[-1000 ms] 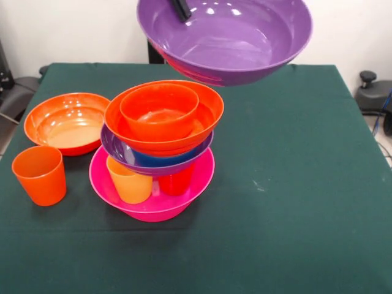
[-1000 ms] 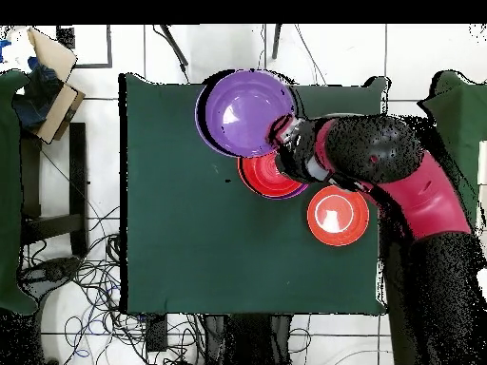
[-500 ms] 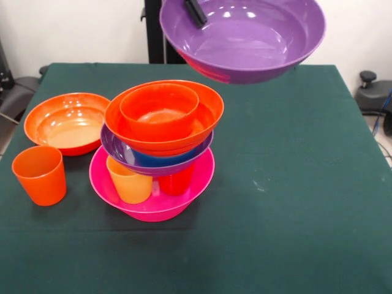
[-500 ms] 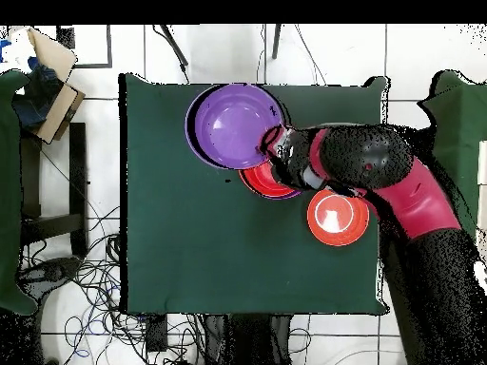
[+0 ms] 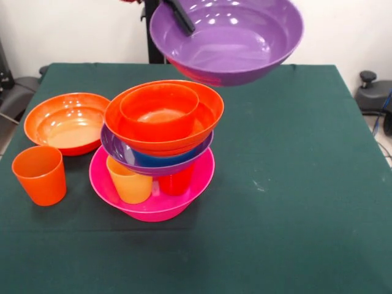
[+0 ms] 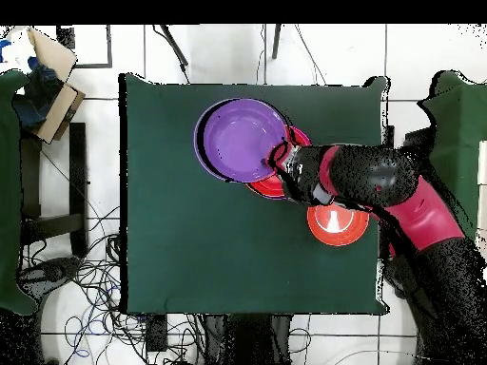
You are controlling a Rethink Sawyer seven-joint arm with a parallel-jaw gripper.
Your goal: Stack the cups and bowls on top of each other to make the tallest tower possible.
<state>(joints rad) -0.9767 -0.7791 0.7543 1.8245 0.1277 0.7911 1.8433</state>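
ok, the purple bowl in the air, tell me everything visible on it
The purple bowl is wide, glossy, plastic-looking, with light spots glinting inside. It hangs upright and slightly tilted, empty, above the table and clear of the tower, up and to the right of it in the front view. The gripper pinches its rim, one black finger inside the bowl. Nothing else touches it.

Green tablecloth [image 5: 294,202] covers the whole table, a few pale specks on it right of centre. White wall behind in the front view. Black gear [image 5: 373,92] sits off the right edge of the table, more dark gear [image 5: 15,86] off the left. Overhead: white tiled floor [image 6: 428,57], tangle of cables [image 6: 86,285] beside the table, cardboard box [image 6: 52,81] in the top-left corner, dark chair frame [image 6: 48,190] below the box.
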